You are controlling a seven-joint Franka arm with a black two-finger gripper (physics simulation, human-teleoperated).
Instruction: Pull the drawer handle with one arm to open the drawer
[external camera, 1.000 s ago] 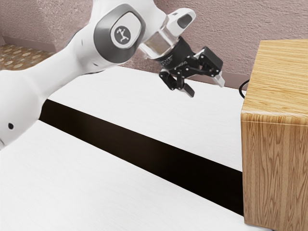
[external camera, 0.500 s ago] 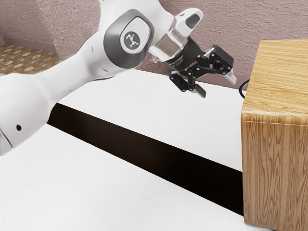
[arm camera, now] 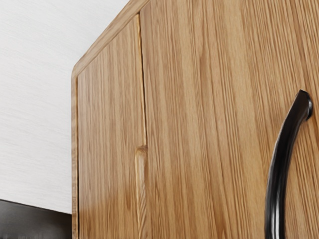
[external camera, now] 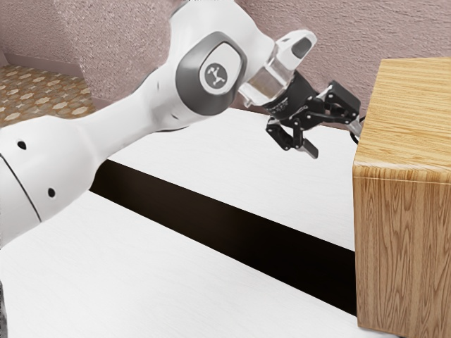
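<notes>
The tool [external camera: 335, 139] hangs open and empty over the counter's [external camera: 211, 162] far edge, close to the wooden drawer [arm camera: 209, 99]; this is the reaching step; next it must close around the black handle [arm camera: 284, 169].

Black curved handle [arm camera: 280, 164], wooden drawer front [arm camera: 209, 99]

White table [external camera: 176, 282] spans the frame; a black band [external camera: 232, 225] crosses it from middle left to lower right. A wooden cabinet [external camera: 405, 211] stands on the table at the frame's right edge.
</notes>
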